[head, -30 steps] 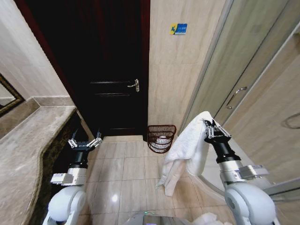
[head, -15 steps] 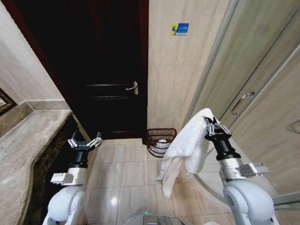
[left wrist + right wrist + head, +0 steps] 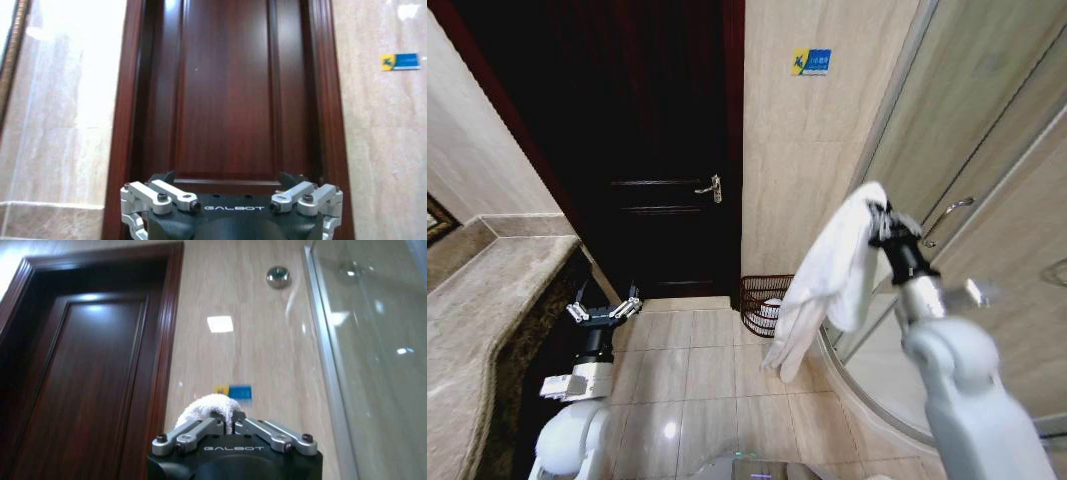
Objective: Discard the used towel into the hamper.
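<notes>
Wicker-like ribs form the hamper (image 3: 764, 303), a dark reddish-brown openwork basket standing on the tiled floor (image 3: 697, 370) at the far wall, just right of the dark door (image 3: 657, 150). Something white lies inside it, seen through the ribs; its right side is hidden behind the hanging towel (image 3: 827, 280). The towel is white and held high, draped down from the right gripper (image 3: 883, 222), whose fingers pinch its top fold; in the right wrist view the fingers (image 3: 193, 434) close together on a bunched knob of cloth (image 3: 208, 410). The towel's lower end hangs in the air nearer than the hamper. The left gripper (image 3: 603, 311) sits low on the left beside the stone counter (image 3: 487, 320), fingers spread wide and holding nothing. A glass shower door (image 3: 967, 180) stands on the right.
</notes>
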`<state>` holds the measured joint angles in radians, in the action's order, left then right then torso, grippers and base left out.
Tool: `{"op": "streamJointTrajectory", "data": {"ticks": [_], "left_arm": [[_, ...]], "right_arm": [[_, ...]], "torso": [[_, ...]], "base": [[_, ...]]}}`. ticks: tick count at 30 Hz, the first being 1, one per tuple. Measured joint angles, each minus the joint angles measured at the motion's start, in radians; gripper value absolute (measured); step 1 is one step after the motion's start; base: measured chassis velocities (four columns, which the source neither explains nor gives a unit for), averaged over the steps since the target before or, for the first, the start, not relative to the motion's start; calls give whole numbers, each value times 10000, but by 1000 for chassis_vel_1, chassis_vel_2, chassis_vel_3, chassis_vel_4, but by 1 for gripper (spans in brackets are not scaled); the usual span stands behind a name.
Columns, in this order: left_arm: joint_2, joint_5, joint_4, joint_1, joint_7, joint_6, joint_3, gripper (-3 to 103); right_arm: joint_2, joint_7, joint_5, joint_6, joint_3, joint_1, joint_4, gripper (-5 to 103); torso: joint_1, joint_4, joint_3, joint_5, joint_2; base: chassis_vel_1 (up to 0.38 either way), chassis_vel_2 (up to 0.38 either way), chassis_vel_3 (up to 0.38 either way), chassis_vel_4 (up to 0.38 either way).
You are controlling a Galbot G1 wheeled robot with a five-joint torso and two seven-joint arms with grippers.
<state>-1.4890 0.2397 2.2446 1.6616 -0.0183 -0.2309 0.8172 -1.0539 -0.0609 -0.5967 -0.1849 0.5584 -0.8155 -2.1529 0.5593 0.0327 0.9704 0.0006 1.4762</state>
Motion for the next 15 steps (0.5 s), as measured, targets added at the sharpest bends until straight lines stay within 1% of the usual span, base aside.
{"op": "streamJointTrajectory", "data": {"ticks": [1, 2, 5, 6, 7, 10, 11, 12, 13, 14, 15], "left_arm": [[-122, -134, -82, -103, -5, 0, 88, 100], [-122, -134, -82, -103, -5, 0, 88, 100], [-111, -142, -112, -238, -5, 14, 265, 100], [-111, -142, -112, -238, -5, 14, 265, 100], [-106, -82, -160, -285, -4, 15, 363, 100], [-81, 46, -337, -285, -5, -6, 534, 100], [-52, 86, -386, -253, -4, -36, 579, 100], [-52, 86, -386, -253, -4, -36, 579, 100], [-3, 164, -415, -205, -3, -88, 627, 100], [21, 220, -416, -179, -1, -103, 652, 100], [21, 220, -416, -179, -1, -103, 652, 100]], "right_arm": [[88, -6, -265, -123, -468, 1646, 831, 3], [88, -6, -265, -123, -468, 1646, 831, 3], [-28, -101, -317, -263, -1291, 3345, 1802, 3], [-28, -101, -317, -263, -1291, 3345, 1802, 3], [-151, -193, -319, -314, -1711, 4245, 2270, 3], [-401, -357, -345, -402, -2575, 6144, 3392, 3], [-482, -392, -387, -452, -2885, 6829, 3899, 3], [-482, -392, -387, -452, -2885, 6829, 3899, 3], [-560, -402, -474, -507, -3212, 7565, 4451, 3], [-594, -403, -504, -522, -3382, 7969, 4750, 3], [-594, -403, -504, -522, -3382, 7969, 4750, 3]], "torso": [[1, 0, -1, -12, 0], [1, 0, -1, -12, 0], [1, -4, 0, 1, 0], [1, -4, 0, 1, 0], [1, -4, 0, 1, 0], [-2, 1, -3, -17, 1], [-2, 0, -2, -11, 0], [-2, 0, -2, -11, 0], [0, 0, 0, -5, 0], [1, 1, 0, -6, -1], [1, 1, 0, -6, -1]], "base": [[0, 0, 0, 0], [0, 0, 0, 0], [0, 0, 0, 0], [0, 0, 0, 0], [0, 0, 0, 0], [0, 0, 0, 0], [0, 0, 0, 0], [0, 0, 0, 0], [0, 0, 0, 0], [0, 0, 0, 0], [0, 0, 0, 0]]}}
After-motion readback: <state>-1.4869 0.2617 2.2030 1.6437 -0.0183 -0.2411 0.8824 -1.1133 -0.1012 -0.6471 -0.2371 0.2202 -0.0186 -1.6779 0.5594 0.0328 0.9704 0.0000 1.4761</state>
